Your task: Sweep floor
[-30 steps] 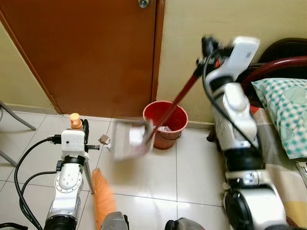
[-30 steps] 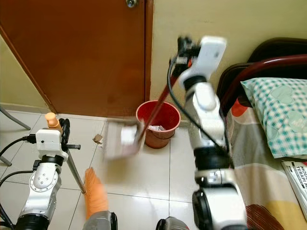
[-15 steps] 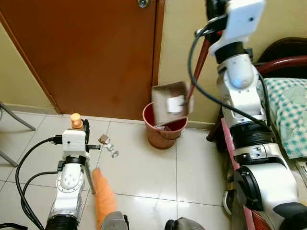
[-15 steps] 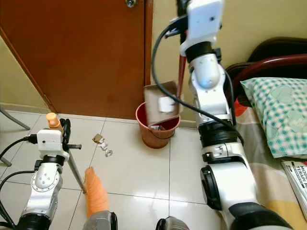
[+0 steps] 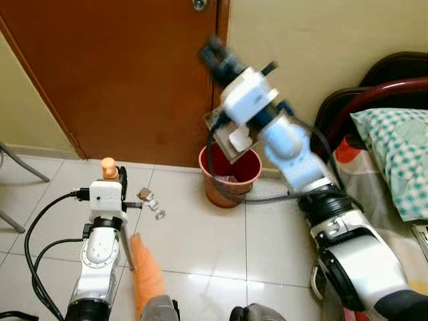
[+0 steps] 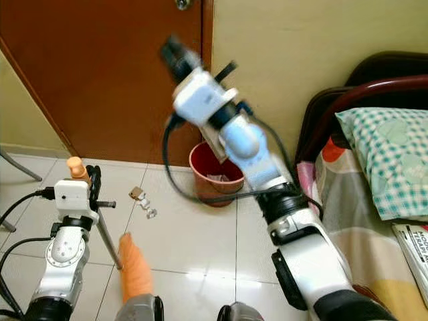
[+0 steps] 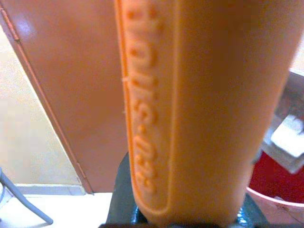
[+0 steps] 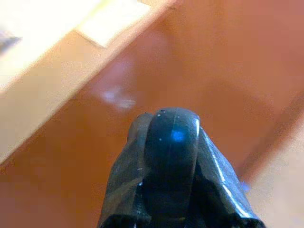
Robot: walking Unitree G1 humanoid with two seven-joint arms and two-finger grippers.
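My left gripper (image 5: 111, 179) is shut on the broom's orange handle top (image 5: 108, 166), which looms large and close in the left wrist view (image 7: 190, 104). The broom's orange bristles (image 5: 144, 273) rest on the tiles by my feet. My right gripper (image 5: 214, 52), blurred, is raised before the door and shut on the dustpan's dark handle end (image 8: 171, 152). The dustpan (image 5: 225, 131) hangs tilted over the red bin (image 5: 229, 179), with a white scrap (image 5: 239, 138) on it. Small bits of litter (image 5: 150, 200) lie on the floor left of the bin.
A brown door (image 5: 134, 73) stands behind the bin. A bed with a checked pillow (image 5: 394, 154) and dark headboard (image 5: 374, 87) is on the right. A chair leg (image 5: 20, 166) crosses the left edge. Black cables (image 5: 33, 241) loop beside my left arm.
The right arm swung left toward the door; the pan now tips over the bin. The left arm and broom barely moved.
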